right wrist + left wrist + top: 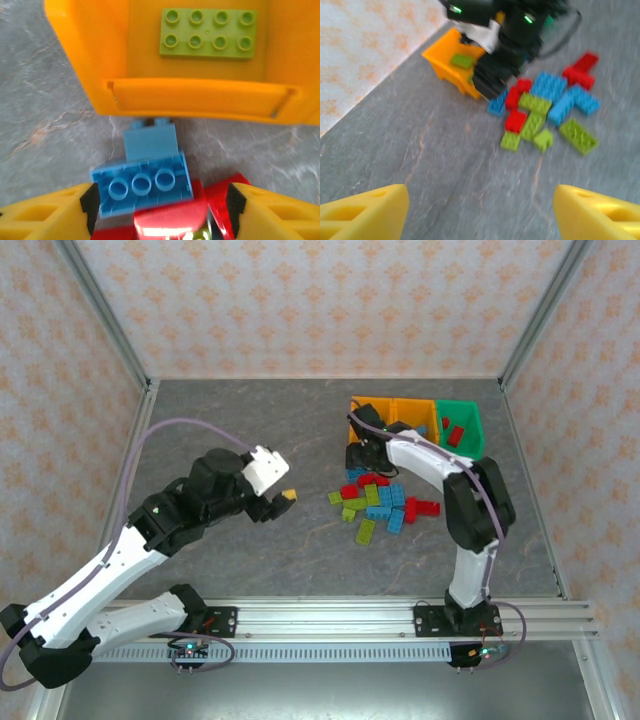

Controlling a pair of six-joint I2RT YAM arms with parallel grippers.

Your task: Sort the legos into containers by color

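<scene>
Grey mottled tabletop (250, 440), enclosed by patterned walls, carries the legos (378, 502) in a loose heap just in front of the containers. These stand in a row at the far side: left orange bin (356, 407), middle orange bin (412, 412), green bin (472, 418). Judgement on handling: the bricks are light, rigid, smooth-sided plastic, apt to slip or drag a neighbour where they overlap. The flat long sides offer a sounder hold than the studded face. One light-blue brick (142, 182) lies underside up just before the wall of the left orange bin, in which a lime green brick (207, 32) lies flat. Right gripper (162, 205) straddles that blue brick, jaws apart, nothing clamped. Left gripper (480, 210) hangs well apart from the heap, jaws wide and empty. Right arm (430, 465) covers part of the left orange bin from above. The left wrist view is blurred, and in the right wrist view the red bricks (170, 220) under the blue one are cut off by the frame edge.
</scene>
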